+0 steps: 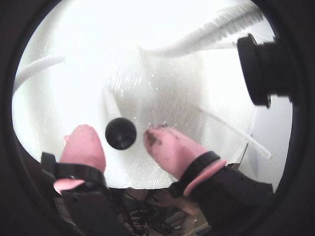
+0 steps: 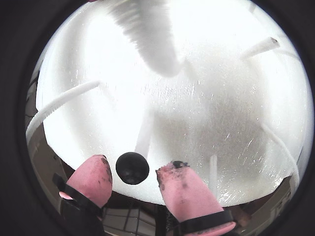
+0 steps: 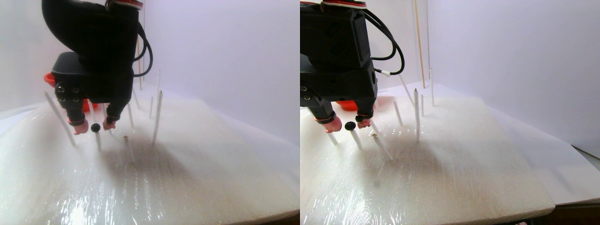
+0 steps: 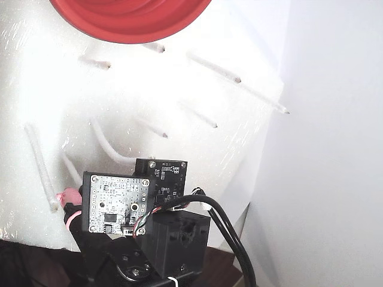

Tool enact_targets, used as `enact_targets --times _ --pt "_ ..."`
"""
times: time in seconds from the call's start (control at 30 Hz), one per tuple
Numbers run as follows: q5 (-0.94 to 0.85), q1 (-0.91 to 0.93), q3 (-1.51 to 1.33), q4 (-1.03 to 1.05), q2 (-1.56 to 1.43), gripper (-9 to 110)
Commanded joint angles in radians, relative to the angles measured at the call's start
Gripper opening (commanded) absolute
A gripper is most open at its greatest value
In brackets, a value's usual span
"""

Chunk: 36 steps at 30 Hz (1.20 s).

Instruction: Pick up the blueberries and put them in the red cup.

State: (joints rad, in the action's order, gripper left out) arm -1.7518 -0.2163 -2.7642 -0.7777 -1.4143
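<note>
In both wrist views a dark vignette cuts off the edges, and glare washes out most of the white foam pad (image 2: pixel 236 162).

In a wrist view, the left pink finger (image 1: pixel 84 145) and the right pink finger (image 1: pixel 170 147) flank one berry (image 1: pixel 121 133). The claw (image 1: pixel 119 140) is released: a gap shows on each side of the berry, and neither tip touches it. The berry sits on top of a white stick (image 1: pixel 111 105). The right tip carries dark smudges. At the far right, a black round part (image 1: pixel 261 69) is cut off by the vignette.

In the stereo pair view, the left half shows the black arm body (image 3: pixel 96 51) hiding most of the red cup (image 3: pixel 48 78); only a little red shows at its left and below it. The berry (image 3: pixel 95 127) sits between the pink tips, atop its stick. More sticks (image 3: pixel 157 117) stand to the right, the nearest close to the claw; some lean.

In the fixed view, the cup (image 4: pixel 128 21) lies at the far edge, cut off by the top of the frame. Circuit boards (image 4: pixel 114 203) and black cables (image 4: pixel 230 239) cover the claw; only a pink tip (image 4: pixel 70 196) shows at the left. The berry is hidden here. Other berries cannot be made out in any view.
</note>
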Motion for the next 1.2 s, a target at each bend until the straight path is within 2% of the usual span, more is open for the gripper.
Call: enact_targets --times 0.0,1.17 --pt "0.014 -0.018 0.002 -0.025 0.003 18" --pt "0.018 -0.021 0.006 -0.095 0.031 10"
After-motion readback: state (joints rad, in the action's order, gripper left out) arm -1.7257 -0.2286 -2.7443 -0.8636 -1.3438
